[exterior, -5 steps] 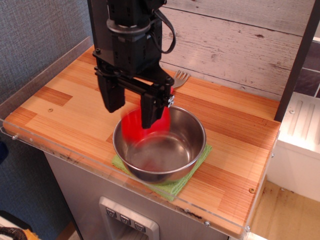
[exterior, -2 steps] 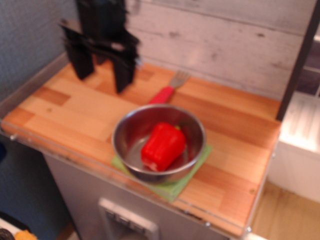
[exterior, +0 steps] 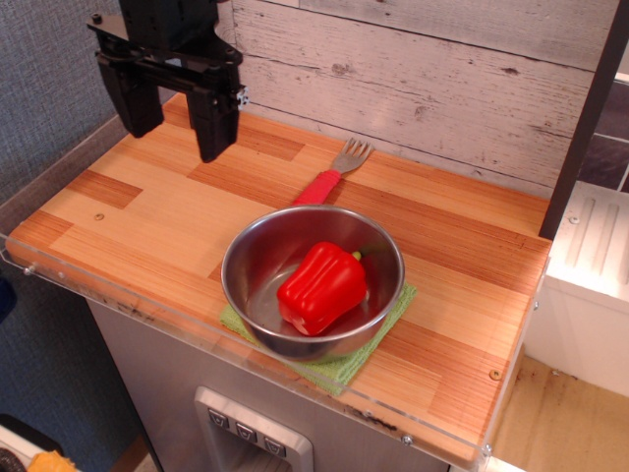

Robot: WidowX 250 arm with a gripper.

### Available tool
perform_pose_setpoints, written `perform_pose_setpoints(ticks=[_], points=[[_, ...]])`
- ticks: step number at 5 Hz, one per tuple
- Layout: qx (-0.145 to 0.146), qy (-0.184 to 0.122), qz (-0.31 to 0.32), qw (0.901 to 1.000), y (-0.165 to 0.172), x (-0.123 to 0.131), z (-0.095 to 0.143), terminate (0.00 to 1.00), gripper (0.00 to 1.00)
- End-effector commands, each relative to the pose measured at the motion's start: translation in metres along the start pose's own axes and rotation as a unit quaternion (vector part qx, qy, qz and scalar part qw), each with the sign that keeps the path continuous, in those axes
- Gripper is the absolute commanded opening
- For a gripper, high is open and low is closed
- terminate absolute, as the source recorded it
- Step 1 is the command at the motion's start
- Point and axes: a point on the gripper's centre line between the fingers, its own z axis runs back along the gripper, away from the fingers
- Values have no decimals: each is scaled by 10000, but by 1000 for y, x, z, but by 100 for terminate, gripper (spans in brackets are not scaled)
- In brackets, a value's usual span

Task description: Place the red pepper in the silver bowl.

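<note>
The red pepper (exterior: pixel 322 287) lies on its side inside the silver bowl (exterior: pixel 246 258), with its small green stem toward the right. The bowl stands on a green cloth near the front edge of the wooden counter. My black gripper (exterior: pixel 175 136) hangs open and empty above the counter's back left, well away from the bowl, its two fingers pointing down with a wide gap between them.
A fork with a red handle and grey tines (exterior: pixel 332 173) lies just behind the bowl. A green cloth (exterior: pixel 344 366) sticks out under the bowl. A plank wall runs along the back. A clear rim edges the counter's front (exterior: pixel 118 305). A dark post stands at the right.
The pepper dropped from my gripper into the bowl. My gripper, open, rose and moved back to the left, away from the bowl.
</note>
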Motion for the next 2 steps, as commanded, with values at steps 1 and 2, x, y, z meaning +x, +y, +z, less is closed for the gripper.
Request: perform_pose_setpoints(ticks=[1,2], points=[[53,-147,-1,9999,11,-2,12,0,100],[53,-147,-1,9999,11,-2,12,100,100]])
